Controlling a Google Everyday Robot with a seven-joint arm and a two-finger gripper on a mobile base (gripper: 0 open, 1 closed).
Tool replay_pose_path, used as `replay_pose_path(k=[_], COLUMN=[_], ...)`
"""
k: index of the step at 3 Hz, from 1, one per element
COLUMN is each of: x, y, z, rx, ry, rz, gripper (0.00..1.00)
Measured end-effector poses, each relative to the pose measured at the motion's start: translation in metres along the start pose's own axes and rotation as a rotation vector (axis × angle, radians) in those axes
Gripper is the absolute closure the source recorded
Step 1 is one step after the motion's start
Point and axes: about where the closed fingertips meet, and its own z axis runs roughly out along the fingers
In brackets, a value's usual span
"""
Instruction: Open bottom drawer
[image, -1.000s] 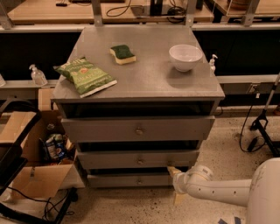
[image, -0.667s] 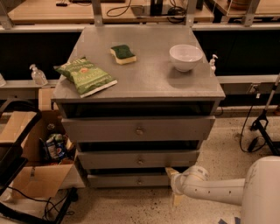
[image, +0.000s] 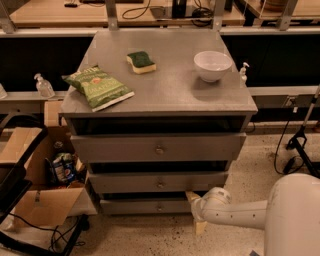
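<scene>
The grey cabinet (image: 160, 90) has three drawers, all looking closed. The bottom drawer (image: 140, 206) has the slimmest front, just above the floor, with a small round knob (image: 160, 205) at its centre. My gripper (image: 196, 212) is at the right end of that front, to the right of the knob and not on it. One tan finger (image: 192, 196) shows above the white wrist and the other (image: 200, 228) below it, spread apart with nothing between them. The white arm (image: 240, 214) comes in from the lower right.
On the cabinet top lie a green chip bag (image: 97, 86), a sponge (image: 140, 61) and a white bowl (image: 212, 65). Cardboard boxes (image: 42, 200) and cables sit on the floor to the left. A black stand (image: 302, 142) is at the right.
My gripper has shifted slightly left toward the right end of the bottom drawer front. The drawers have not moved.
</scene>
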Motion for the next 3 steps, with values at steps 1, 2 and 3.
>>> replay_pose_path(k=[1,2,3], x=[-0.0076,-0.0076,-0.0081], y=[0.0033,0.0033,0.0017], z=[0.0300,0.0300,0.0335], rx=[-0.054,-0.054,-0.057], ry=[0.020,0.020,-0.006], rz=[-0.032,-0.032,-0.008], gripper=[0.00,0.00,0.00])
